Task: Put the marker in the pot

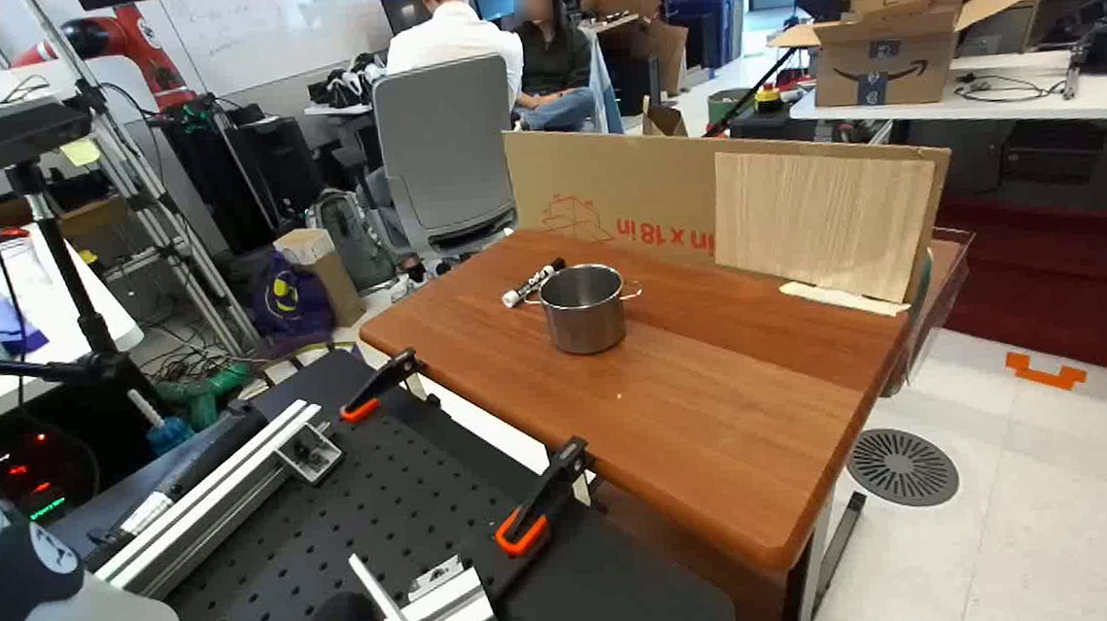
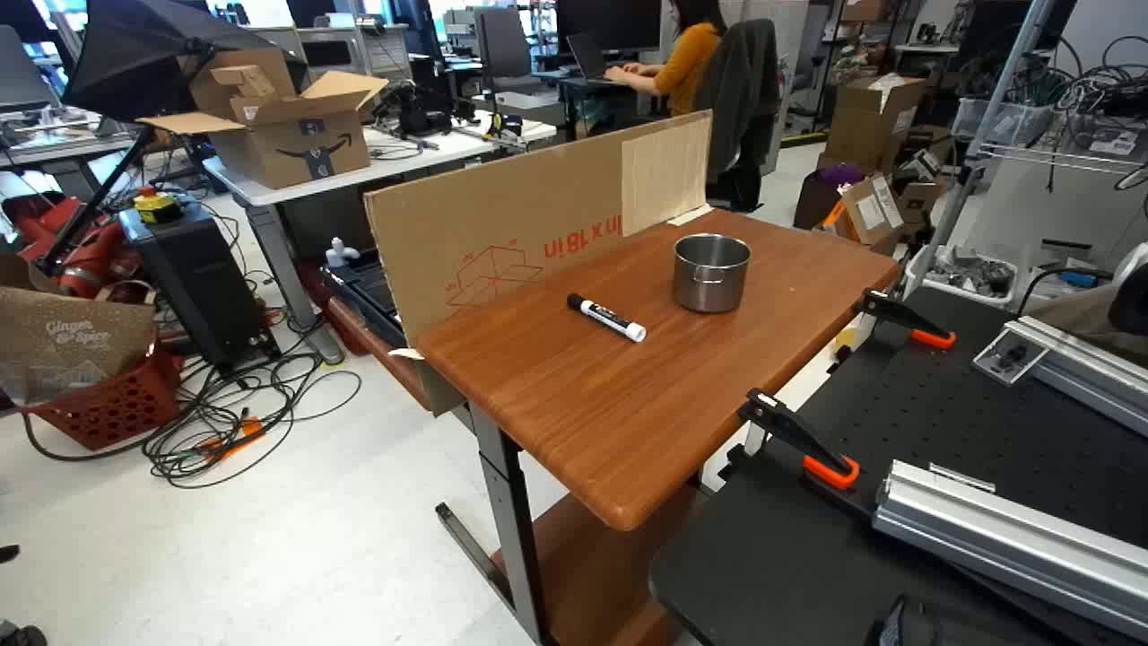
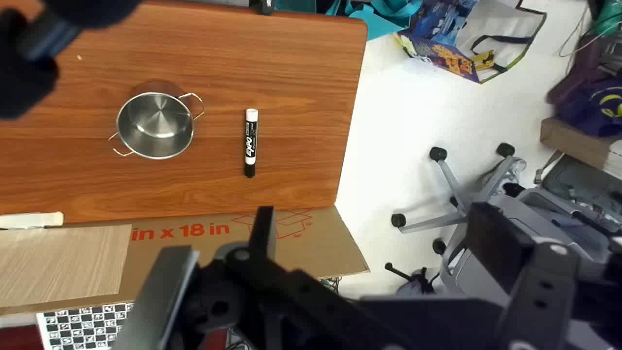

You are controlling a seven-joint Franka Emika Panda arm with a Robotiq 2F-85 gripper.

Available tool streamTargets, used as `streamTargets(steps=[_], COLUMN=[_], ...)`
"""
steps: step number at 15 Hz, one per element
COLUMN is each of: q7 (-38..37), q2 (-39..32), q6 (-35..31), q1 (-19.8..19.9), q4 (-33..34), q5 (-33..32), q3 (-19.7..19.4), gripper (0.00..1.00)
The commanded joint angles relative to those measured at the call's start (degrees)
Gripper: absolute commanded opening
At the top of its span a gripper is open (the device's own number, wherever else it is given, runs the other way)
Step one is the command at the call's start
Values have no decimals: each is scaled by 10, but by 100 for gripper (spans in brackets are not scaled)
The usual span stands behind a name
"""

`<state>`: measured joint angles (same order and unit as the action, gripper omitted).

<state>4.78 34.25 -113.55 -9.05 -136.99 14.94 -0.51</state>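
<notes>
Nearest is the hand (image 3: pixel 375 218), and in the wrist view I see that it is spread wide. In front of me then comes a black board (image 1: pixel 410 486) with many small holes; two clamps (image 1: pixel 552 491) with orange parts sit at its edge. Beyond it is the brown wooden surface (image 1: pixel 689 437), and here the steel pot (image 1: pixel 586 323) stands upright, with one small loop handle at each side. The marker (image 3: pixel 250 138), white and black, is lying on this surface, outside the pot: it is near to it, but apart, and its black end points to the cardboard sheet (image 2: pixel 502 215). This sheet stands along the far edge. Behind, in an exterior view, a person (image 1: pixel 452 40) in white sits on a grey chair (image 1: pixel 444 143).
</notes>
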Motion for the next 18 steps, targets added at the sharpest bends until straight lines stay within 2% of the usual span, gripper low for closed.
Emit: streamTargets(steps=[1,3,9,13,18], q7=[4,0,-28,-69,-139], q2=[0,1,-34,-124,-285], q6=[2,-3,-93,-185,-263], q1=[8,8,13,14,20], q4=[3,-1,-29,-22,31], q5=[4,4,-6,-19,-67], q3=[6,9,38,63,83], gripper=[100,100,100,100,100])
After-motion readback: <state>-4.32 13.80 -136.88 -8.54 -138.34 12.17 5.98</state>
